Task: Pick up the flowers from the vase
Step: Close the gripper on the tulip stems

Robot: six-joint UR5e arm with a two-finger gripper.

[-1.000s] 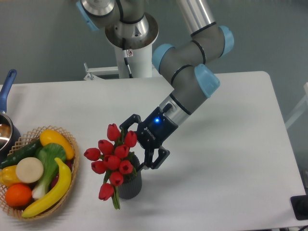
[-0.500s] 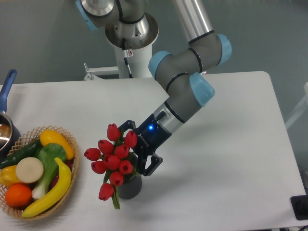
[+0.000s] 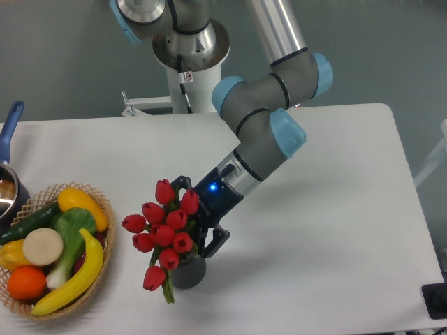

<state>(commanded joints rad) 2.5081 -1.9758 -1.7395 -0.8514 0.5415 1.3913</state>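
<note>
Spread wide, the hand (image 3: 198,216) is being held around the right side of the flowers (image 3: 162,227), one finger behind the buds, the other just above the vase (image 3: 187,272). Nothing is being gripped. Flowers are being kept in the vase on the tabletop (image 3: 328,209).

Setting: you are looking at a robotics lab or test cell — not a home. Evidence, placed relative to the white table (image 3: 328,209): a grey-and-blue industrial arm (image 3: 269,112) on a white pedestal (image 3: 190,84) at the table's far edge; a plain grey-green floor behind it; staged props on the table — a wicker basket (image 3: 105,209) of plastic-looking fruit at its left end, and a blue-handled pot (image 3: 8,132) beyond the basket, cut off by the frame.
</note>
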